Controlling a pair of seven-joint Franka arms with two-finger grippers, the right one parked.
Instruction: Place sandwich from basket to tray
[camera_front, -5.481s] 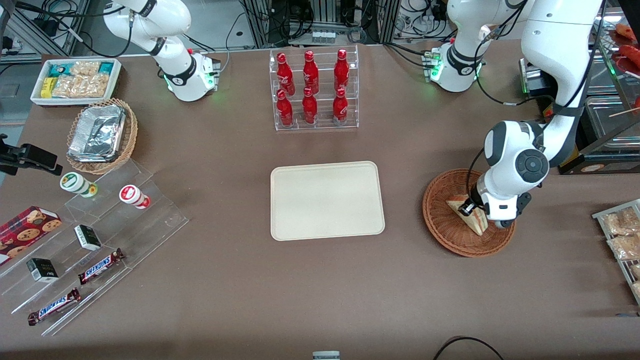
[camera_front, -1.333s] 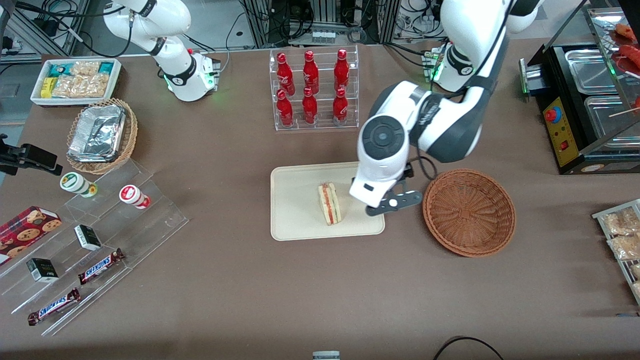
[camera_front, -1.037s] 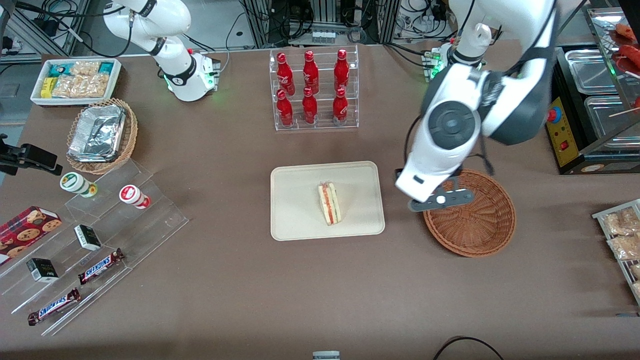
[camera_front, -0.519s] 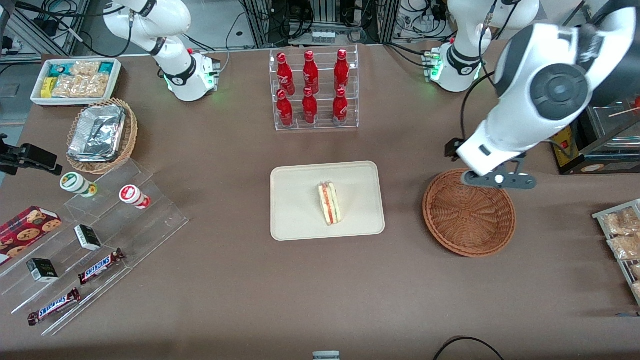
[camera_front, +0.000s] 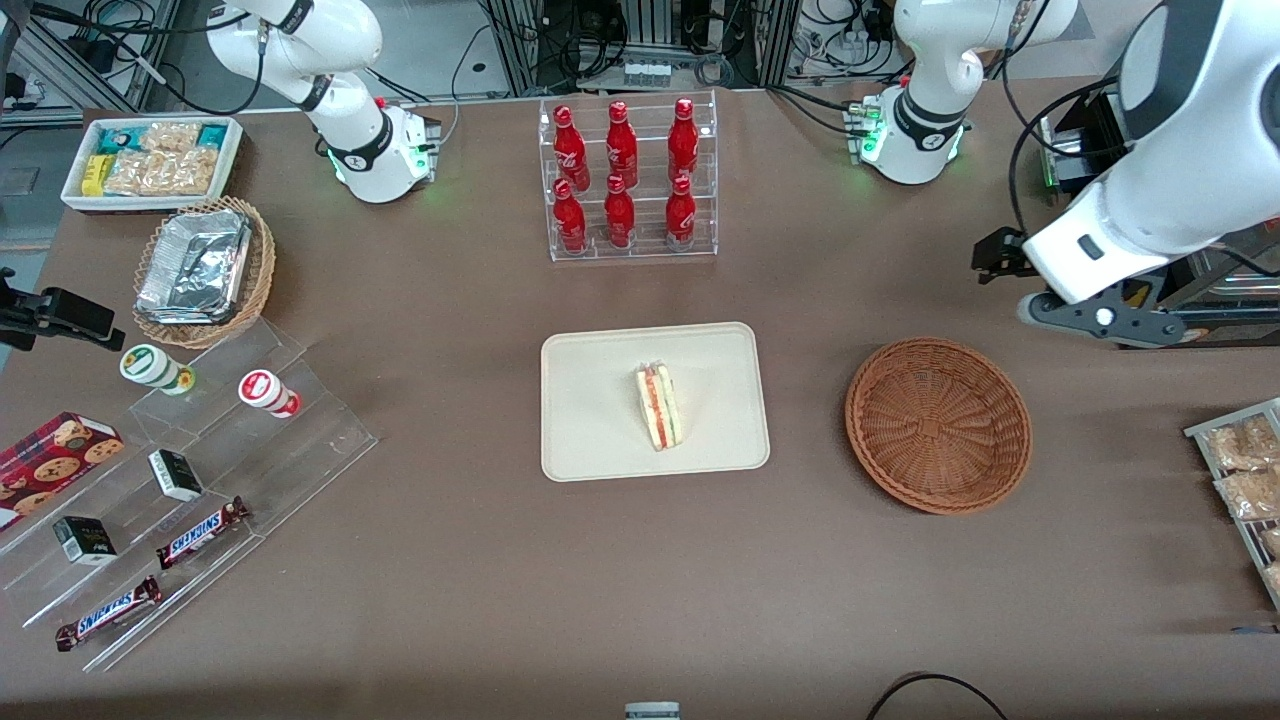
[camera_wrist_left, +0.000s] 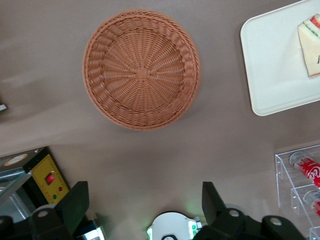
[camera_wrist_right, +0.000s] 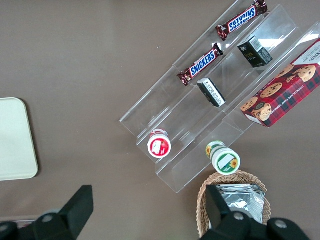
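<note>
The sandwich (camera_front: 660, 407) lies on its side on the cream tray (camera_front: 600, 420), red and green filling showing; the left wrist view shows the sandwich (camera_wrist_left: 311, 42) on the tray (camera_wrist_left: 272, 65) too. The reddish-brown basket (camera_front: 938, 425) stands beside the tray with nothing in it, also the basket (camera_wrist_left: 141, 70) as the wrist sees it. My gripper (camera_front: 1098, 316) hangs high, farther from the front camera than the basket, toward the working arm's end. The gripper (camera_wrist_left: 145, 200) is open and holds nothing.
A clear rack of red bottles (camera_front: 628, 180) stands farther back than the tray. A black machine with metal pans (camera_front: 1190, 200) and a rack of snack packets (camera_front: 1245, 470) sit at the working arm's end. The foil basket (camera_front: 203, 270) and an acrylic candy stand (camera_front: 180, 480) sit at the parked arm's end.
My gripper carried the sandwich from the basket to the tray and let it go. Since then it has risen and swung back past the basket toward the working arm's end.
</note>
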